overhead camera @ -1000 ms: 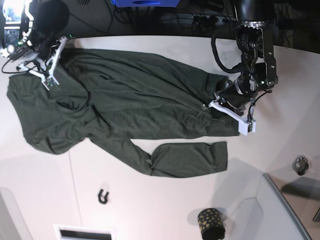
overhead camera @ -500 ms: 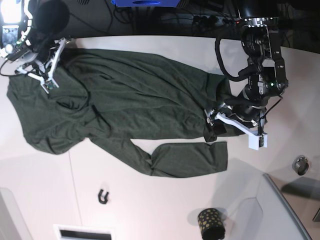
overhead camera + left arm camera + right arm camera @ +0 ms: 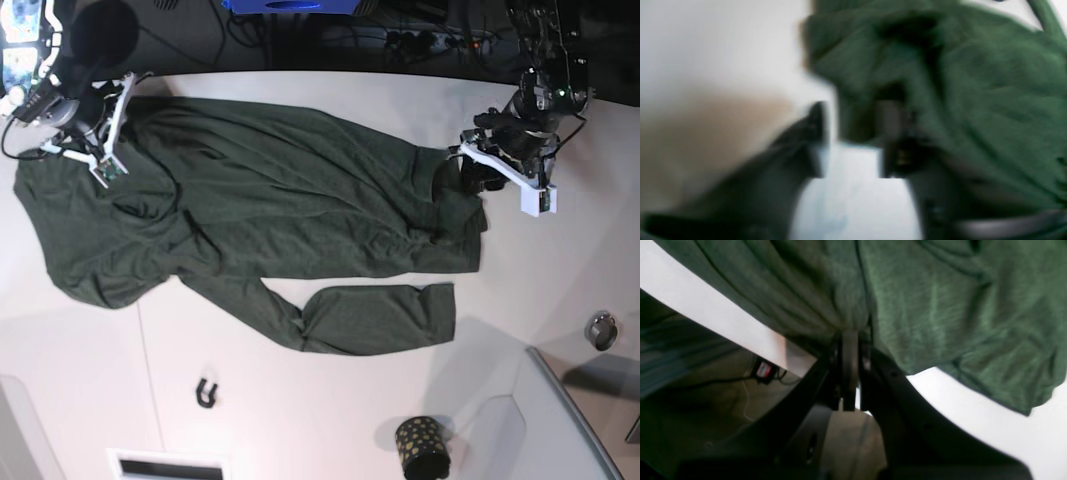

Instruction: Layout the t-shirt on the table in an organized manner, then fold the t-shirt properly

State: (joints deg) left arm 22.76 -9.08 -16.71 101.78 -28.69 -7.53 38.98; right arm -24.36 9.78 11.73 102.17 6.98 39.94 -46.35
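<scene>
The dark green t-shirt [image 3: 260,200] lies spread and wrinkled across the white table [image 3: 330,400], with one sleeve trailing toward the near side. My right gripper [image 3: 95,160] is at the shirt's far left corner. In the right wrist view this gripper [image 3: 850,340] is shut on a gathered bunch of the t-shirt [image 3: 940,306]. My left gripper [image 3: 475,175] hovers at the shirt's far right corner. The left wrist view is blurred, but it shows that gripper [image 3: 855,140] with its fingers apart and the t-shirt's [image 3: 973,83] edge at their tips.
A black gold-dotted cup [image 3: 422,446] stands at the near right beside a grey raised panel [image 3: 540,430]. A small black hook [image 3: 207,393] and a white slotted plate [image 3: 165,465] lie near the front. A small metal ring [image 3: 601,329] sits at the right. Cables run beyond the table's far edge.
My left gripper let go of the shirt's right hem, opened wide, and moved toward the far right corner, with its jaws now narrower. The right gripper kept its hold and barely shifted.
</scene>
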